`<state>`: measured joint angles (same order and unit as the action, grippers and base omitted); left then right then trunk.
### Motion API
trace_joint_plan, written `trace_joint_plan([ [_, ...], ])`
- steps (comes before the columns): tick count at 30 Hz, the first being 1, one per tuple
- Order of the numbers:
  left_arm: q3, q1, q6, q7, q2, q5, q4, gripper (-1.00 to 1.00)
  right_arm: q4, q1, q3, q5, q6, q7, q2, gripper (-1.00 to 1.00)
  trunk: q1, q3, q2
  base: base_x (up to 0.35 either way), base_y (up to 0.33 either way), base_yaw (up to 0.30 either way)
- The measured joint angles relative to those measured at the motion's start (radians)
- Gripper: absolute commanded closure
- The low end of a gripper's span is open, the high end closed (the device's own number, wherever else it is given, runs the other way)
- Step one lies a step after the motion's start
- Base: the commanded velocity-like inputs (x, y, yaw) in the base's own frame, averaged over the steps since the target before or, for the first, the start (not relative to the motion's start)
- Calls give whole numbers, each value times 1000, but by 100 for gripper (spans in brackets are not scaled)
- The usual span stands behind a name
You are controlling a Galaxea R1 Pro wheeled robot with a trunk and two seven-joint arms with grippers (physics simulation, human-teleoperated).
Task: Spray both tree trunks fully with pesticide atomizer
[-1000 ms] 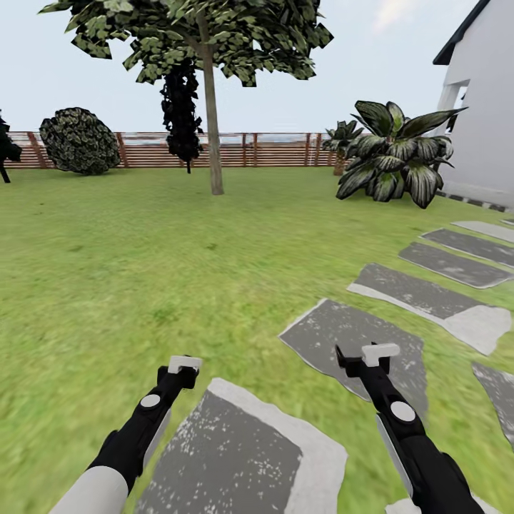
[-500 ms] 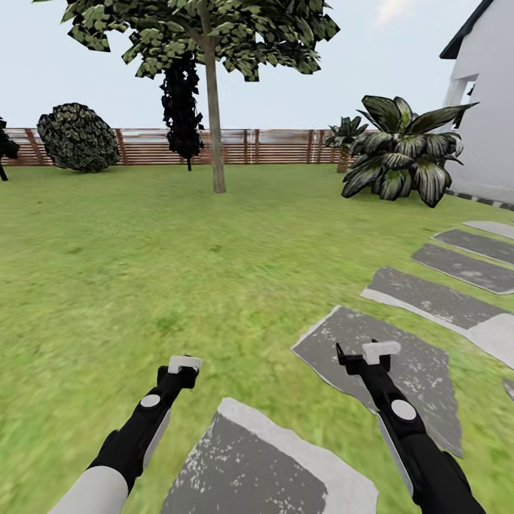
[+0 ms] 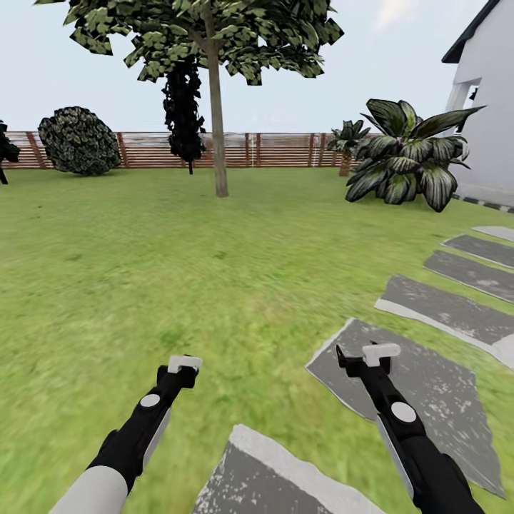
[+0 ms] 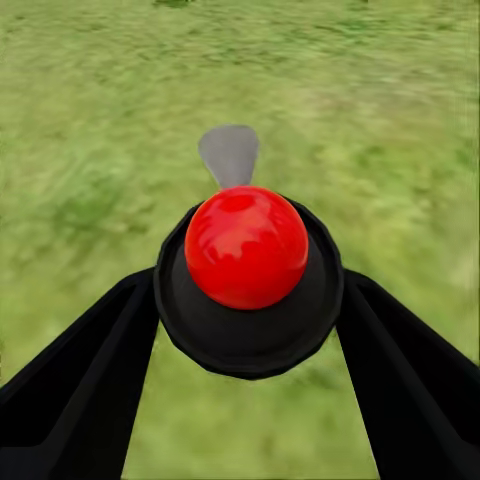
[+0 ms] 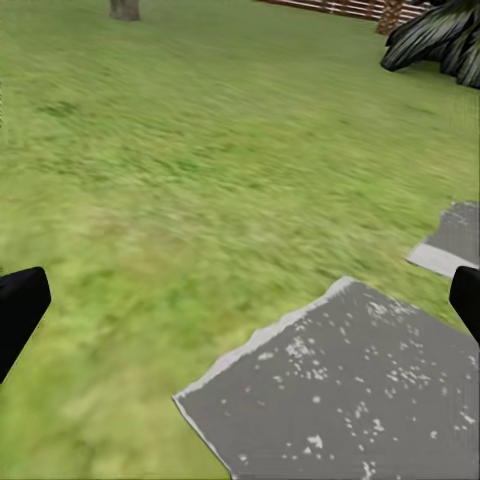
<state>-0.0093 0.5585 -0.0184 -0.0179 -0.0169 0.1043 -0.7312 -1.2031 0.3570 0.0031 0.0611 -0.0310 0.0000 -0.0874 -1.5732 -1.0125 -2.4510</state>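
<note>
In the left wrist view a black round-bodied atomizer (image 4: 248,330) with a red ball top (image 4: 246,246) and a grey nozzle sits between the two black fingers of my left gripper (image 3: 184,365), which press against its sides. My right gripper (image 3: 364,355) is open and holds nothing; its fingertips (image 5: 18,310) stand far apart over grass and a paving stone (image 5: 350,390). One tree with a pale straight trunk (image 3: 219,139) and dark green foliage (image 3: 193,32) stands far ahead on the lawn (image 3: 178,243). The base of that trunk (image 5: 125,8) appears in the right wrist view.
A narrow all-black tree (image 3: 182,107) stands behind the trunk. A round bush (image 3: 78,140) and a slatted wooden fence (image 3: 278,150) close the back. A broad-leafed plant (image 3: 410,153) and the white house (image 3: 489,107) are at the right. Grey paving stones (image 3: 428,385) run along the right.
The whole view has shifted: the paving stones slide right and down, and the tree sits slightly further right, so the camera has moved. Both arms keep their pose.
</note>
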Motion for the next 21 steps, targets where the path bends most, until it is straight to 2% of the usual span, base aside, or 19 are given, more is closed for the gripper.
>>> trace_joint_plan([
  [6, 0, 0, 0, 0, 0, 0, 0, 100, 3, -1, 0, 0, 1, -2, 0, -100, 0, 0, 0, 293, 164, 0],
  [11, 0, 0, 0, 0, 0, 0, -2, 100, 90, -21, -1, -1, 18, -5, 0, -100, 0, 0, 0, 297, 153, 0],
  [13, -1, 1, 0, -1, -1, 0, -2, 100, 173, -48, -3, -3, 95, -6, 0, -100, 0, 0, 0, 299, 148, 0],
  [14, -1, 0, 0, -1, -1, 0, -2, 100, 221, -70, -4, -4, 174, -7, 0, -100, 0, 0, 0, 300, 147, 0],
  [16, -1, 1, -1, -2, -5, 0, -2, 100, 261, -103, -4, -5, 267, -7, 1, -100, 0, 0, 0, 300, 145, 0],
  [17, -2, 0, -1, -2, -11, 1, 1, 100, 297, -129, -5, -6, 346, -11, 3, -100, 0, 0, 0, 301, 143, 0],
  [18, -2, 0, -1, -2, -14, 1, 3, 100, 320, -144, -5, -7, 389, -19, 6, -100, 0, 0, 0, 302, 142, 0],
  [21, -2, 0, -1, -2, -19, 2, 5, 100, 389, -161, -4, -8, 451, -66, 15, -100, 0, 0, 0, 302, 140, 0],
])
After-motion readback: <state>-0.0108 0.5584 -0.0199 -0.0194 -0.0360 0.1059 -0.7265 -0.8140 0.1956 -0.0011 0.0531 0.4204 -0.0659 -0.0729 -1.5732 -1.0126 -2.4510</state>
